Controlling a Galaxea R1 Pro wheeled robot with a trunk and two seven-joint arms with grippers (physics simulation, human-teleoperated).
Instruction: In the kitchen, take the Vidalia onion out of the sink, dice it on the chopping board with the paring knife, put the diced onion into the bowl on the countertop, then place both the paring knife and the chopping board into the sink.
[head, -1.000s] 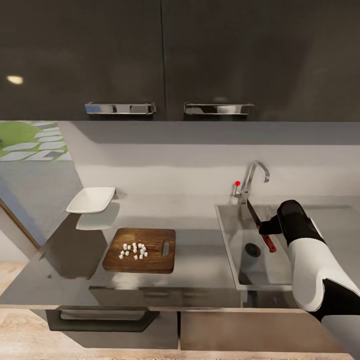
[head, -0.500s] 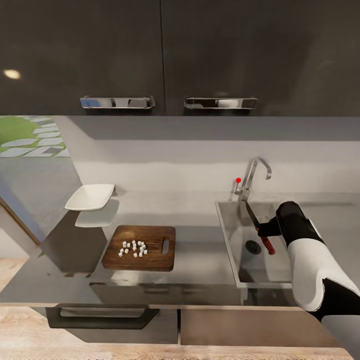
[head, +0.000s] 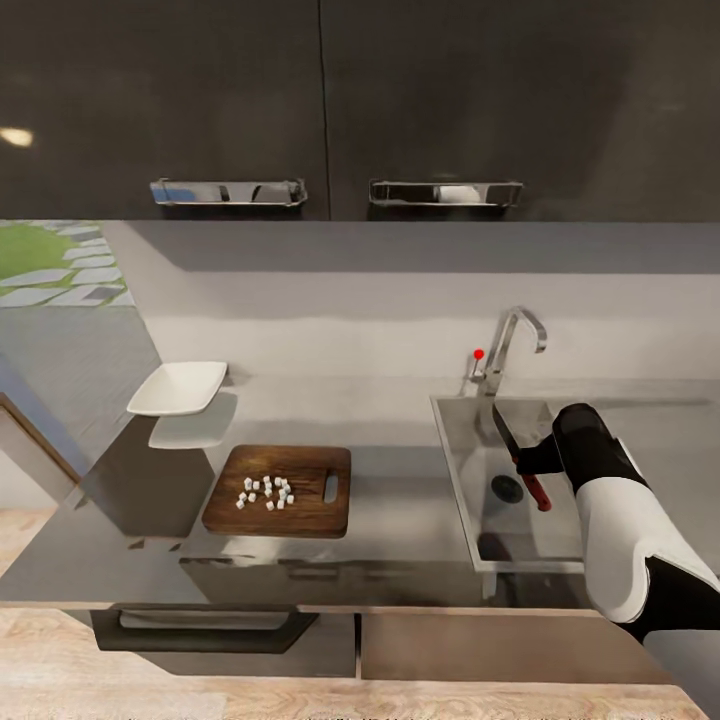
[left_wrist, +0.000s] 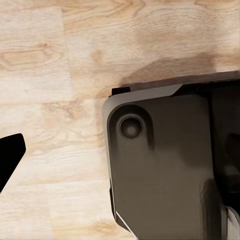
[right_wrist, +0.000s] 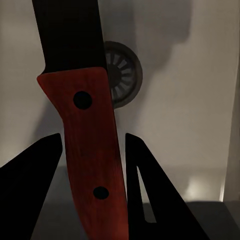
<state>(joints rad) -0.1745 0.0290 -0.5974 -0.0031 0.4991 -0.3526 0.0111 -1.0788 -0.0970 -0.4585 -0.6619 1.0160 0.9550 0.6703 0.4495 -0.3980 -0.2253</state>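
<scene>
My right gripper (head: 530, 463) is shut on the paring knife (head: 522, 458) and holds it above the sink (head: 457, 445). Its dark blade points toward the tap (head: 512, 342). In the right wrist view the red handle (right_wrist: 90, 150) sits between the two black fingers (right_wrist: 30, 190) of the right gripper (right_wrist: 94, 136), with the round drain (right_wrist: 125, 75) beneath. The chopping board (head: 310, 510) lies on the countertop (head: 400, 500) left of the sink. The diced onion (head: 266, 492), a cluster of small white cubes, rests on it. The white bowl (head: 178, 388) stands behind the board to the left. One black fingertip (left_wrist: 7, 160) of the left gripper hangs over wooden floor.
Dark wall cabinets with chrome handles (head: 228, 190) hang above the counter. A drawer with a dark handle (head: 205, 628) sits under the board. The robot's dark base (left_wrist: 165, 165) is seen over the pale wooden floor (left_wrist: 55, 60). The counter ends at the left past the bowl.
The whole head view has shifted a little, so the camera moved. The knife stays in the right gripper over the sink. Board, cubes and bowl lie as before.
</scene>
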